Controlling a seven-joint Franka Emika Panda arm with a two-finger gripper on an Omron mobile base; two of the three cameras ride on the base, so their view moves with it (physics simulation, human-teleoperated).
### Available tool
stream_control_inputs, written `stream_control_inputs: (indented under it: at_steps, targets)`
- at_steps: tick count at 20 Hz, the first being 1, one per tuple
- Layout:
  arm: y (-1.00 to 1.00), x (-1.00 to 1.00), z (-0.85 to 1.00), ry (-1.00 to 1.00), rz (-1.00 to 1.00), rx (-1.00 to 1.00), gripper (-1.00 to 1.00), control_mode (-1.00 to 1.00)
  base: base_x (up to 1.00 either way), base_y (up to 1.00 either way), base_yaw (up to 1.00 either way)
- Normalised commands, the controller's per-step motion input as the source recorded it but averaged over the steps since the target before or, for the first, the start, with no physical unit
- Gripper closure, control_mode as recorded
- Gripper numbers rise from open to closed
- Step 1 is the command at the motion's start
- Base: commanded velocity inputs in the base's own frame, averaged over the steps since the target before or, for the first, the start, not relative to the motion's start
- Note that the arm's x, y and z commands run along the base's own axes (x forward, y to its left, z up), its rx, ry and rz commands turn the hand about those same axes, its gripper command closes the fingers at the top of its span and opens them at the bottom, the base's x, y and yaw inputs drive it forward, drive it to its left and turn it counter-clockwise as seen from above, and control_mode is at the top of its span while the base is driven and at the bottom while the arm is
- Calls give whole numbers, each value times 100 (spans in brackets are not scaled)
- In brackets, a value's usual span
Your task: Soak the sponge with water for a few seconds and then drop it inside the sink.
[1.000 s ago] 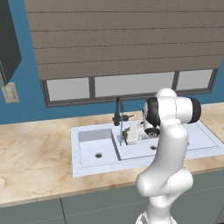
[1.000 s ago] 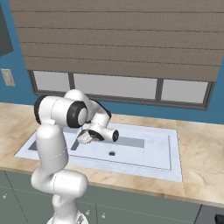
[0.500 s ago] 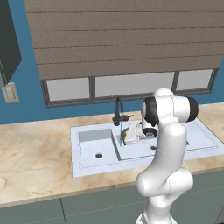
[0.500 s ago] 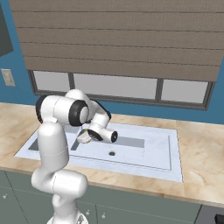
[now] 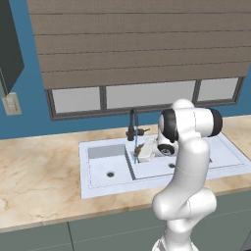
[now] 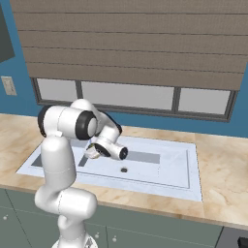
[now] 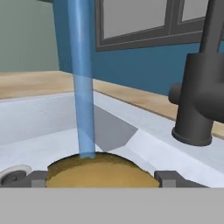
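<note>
The gripper (image 7: pixel 103 180) is clamped on the sponge (image 7: pixel 101 171), a fingertip at each end, and has edged slightly further under the faucet (image 7: pixel 199 94) over the last second. The water (image 7: pixel 83 87) now lands on the sponge's top, above the sink (image 5: pixel 103 169) in the bench (image 5: pixel 39 181). The soak seems underway; the drop remains.

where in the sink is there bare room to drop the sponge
The narrow basin lies bare around its drain. The wider basin is bare right of its drain. It is crowded by the faucet, where the gripper holds the sponge under the water.
</note>
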Motion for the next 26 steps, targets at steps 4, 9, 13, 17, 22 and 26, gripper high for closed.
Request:
stream_control_inputs:
  at_steps: [4,9,13,17,22,26]
  targets:
    - [11,5,-7,-2,-7,0,100,-100,0,0,0]
    - [10,3,-2,0,-5,0,100,-100,0,0,0]
    - [11,7,0,-1,-5,0,100,-100,0,0,0]
    - [8,11,0,-2,-5,0,100,-100,0,0,0]
    - [12,11,-3,-6,-6,0,100,-100,0,0,0]
    - [7,20,-1,-5,-5,0,100,-100,0,0,0]
